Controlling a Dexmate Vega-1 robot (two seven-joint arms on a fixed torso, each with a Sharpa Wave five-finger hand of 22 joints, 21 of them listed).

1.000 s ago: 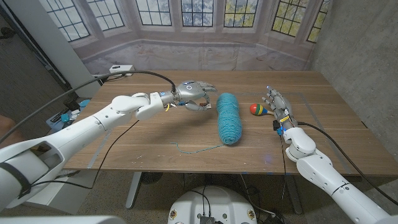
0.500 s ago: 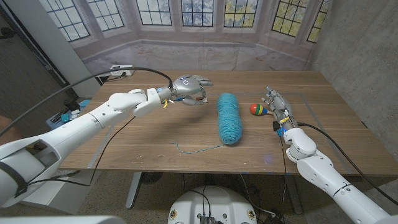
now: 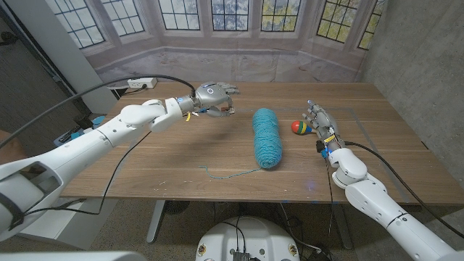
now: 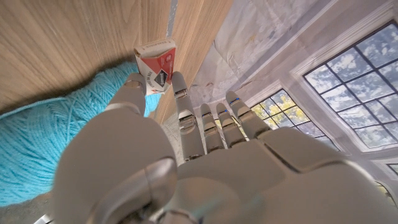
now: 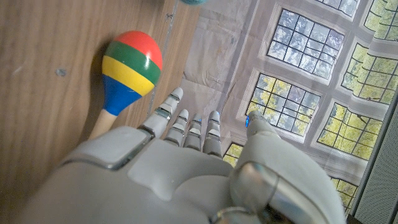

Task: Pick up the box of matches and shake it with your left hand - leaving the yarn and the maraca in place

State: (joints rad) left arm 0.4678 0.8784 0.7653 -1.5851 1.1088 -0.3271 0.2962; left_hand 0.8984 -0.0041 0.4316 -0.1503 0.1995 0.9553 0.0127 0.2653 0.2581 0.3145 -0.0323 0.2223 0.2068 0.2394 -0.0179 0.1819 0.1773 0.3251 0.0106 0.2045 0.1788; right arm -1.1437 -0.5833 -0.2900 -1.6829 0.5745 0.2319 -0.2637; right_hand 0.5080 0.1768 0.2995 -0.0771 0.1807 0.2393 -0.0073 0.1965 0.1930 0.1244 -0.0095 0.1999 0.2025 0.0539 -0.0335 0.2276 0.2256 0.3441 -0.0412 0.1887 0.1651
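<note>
My left hand (image 3: 212,98) hovers over the far left part of the wooden table (image 3: 181,156), left of the yarn. It pinches a small red and white box of matches (image 4: 155,62) between its thumb and a finger; in the head view the box is mostly hidden under the hand. The teal skein of yarn (image 3: 266,136) (image 4: 37,149) lies lengthwise in the middle of the table. A red, yellow, green and blue maraca (image 3: 299,127) (image 5: 127,68) lies to its right. My right hand (image 3: 324,127) (image 5: 186,174) is beside the maraca, fingers stretched out and holding nothing.
A loose strand of yarn (image 3: 232,174) trails to the left across the table. A white power strip (image 3: 138,82) sits at the far left corner. A black cable (image 3: 119,156) hangs from my left arm over the table.
My left hand has moved with the box away from the yarn, toward the far left of the table. The yarn, the maraca and the right hand have stayed put.
</note>
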